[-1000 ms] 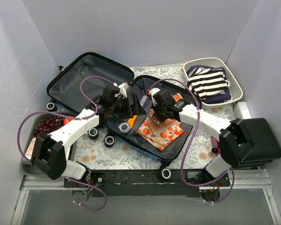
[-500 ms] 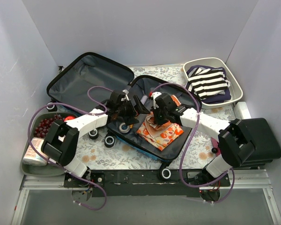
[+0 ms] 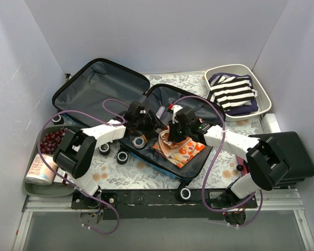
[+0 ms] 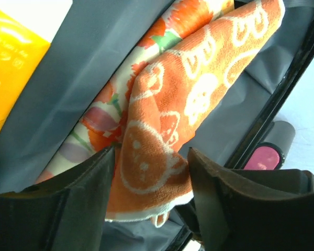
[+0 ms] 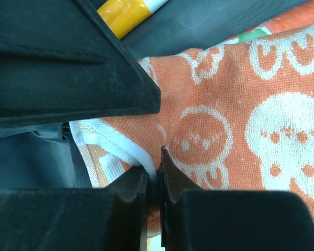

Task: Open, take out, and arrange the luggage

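The luggage (image 3: 94,86) lies wide open on the table, its grey lining showing in both halves. In the near half lies an orange towel (image 3: 180,149) with white cartoon faces, on top of a floral cloth (image 4: 99,120). My right gripper (image 5: 154,180) is shut on the towel's (image 5: 261,115) white-hemmed edge. My left gripper (image 4: 150,172) faces it from the left, open, and a folded corner of the towel (image 4: 199,89) fills the gap between its jaws. Seen from above, the left gripper (image 3: 156,123) and the right gripper (image 3: 172,133) meet over the case's middle.
A white tub (image 3: 235,67) of striped clothes stands back right. A flat black case (image 3: 290,151) lies right. A grey tray (image 3: 34,188) at left holds cherries (image 3: 52,140) and a bottle (image 3: 39,170). A tape roll and a yellow packet (image 4: 10,63) lie inside the luggage.
My left arm has moved down in the near half, and its jaws have narrowed around the towel corner. The right gripper has shifted slightly left and keeps its hold on the towel.
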Tool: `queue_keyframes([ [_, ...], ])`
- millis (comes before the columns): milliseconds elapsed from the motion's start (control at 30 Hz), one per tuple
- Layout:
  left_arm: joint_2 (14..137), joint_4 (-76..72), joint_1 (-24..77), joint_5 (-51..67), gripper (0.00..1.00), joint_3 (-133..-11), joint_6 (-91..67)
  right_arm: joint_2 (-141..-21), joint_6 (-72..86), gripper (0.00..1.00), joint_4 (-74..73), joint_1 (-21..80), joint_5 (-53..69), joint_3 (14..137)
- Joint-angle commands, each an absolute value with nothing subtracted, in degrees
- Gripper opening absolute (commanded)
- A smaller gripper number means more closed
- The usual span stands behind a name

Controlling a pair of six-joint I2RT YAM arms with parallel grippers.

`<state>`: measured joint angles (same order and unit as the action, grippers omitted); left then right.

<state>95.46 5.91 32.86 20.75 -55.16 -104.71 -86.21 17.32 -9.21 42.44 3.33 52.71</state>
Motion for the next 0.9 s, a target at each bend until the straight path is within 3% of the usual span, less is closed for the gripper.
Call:
queue_keyframes([
  [0, 96.51, 7.47, 33.75, 21.01, 0.5, -58.01, -105.03, -84.46, 18.98, 0.21, -6.15, 42.45, 5.8, 52.12],
  [33, 96.24, 8.25, 33.75, 19.87, 0.38, -58.09, -104.59, -84.46, 18.81, 0.3, -6.41, 42.45, 5.97, 51.95],
  [100, 95.98, 9.31, 33.75, 18.73, 0.28, -58.71, -103.89, -84.03, 17.59, 0.49, -7.9, 42.45, 5.89, 51.86],
  [267, 97.73, 13.27, 33.75, 18.46, 0.0, -60.91, -101.26, -80.43, 11.52, 0.63, -13.96, 42.45, 4.14, 54.75],
  [500, 99.76, 16.87, 33.75, 17.85, 0.0, -64.24, -94.16, -79.28, 14.94, 0.78, -24.0, 36.85, -8.52, 61.87],
  [700, 99.93, 24.95, 33.58, 11.17, 0.0, -69.25, -85.35, -84.19, 4.7, 0.78, -22.76, 27.88, -0.45, 65.55],
  [867, 100.99, 29.17, 32.7, 9.41, 0.0, -72.07, -80.95, -91.22, -3.77, 0.79, -25.22, 26.72, -2.19, 70.04],
])
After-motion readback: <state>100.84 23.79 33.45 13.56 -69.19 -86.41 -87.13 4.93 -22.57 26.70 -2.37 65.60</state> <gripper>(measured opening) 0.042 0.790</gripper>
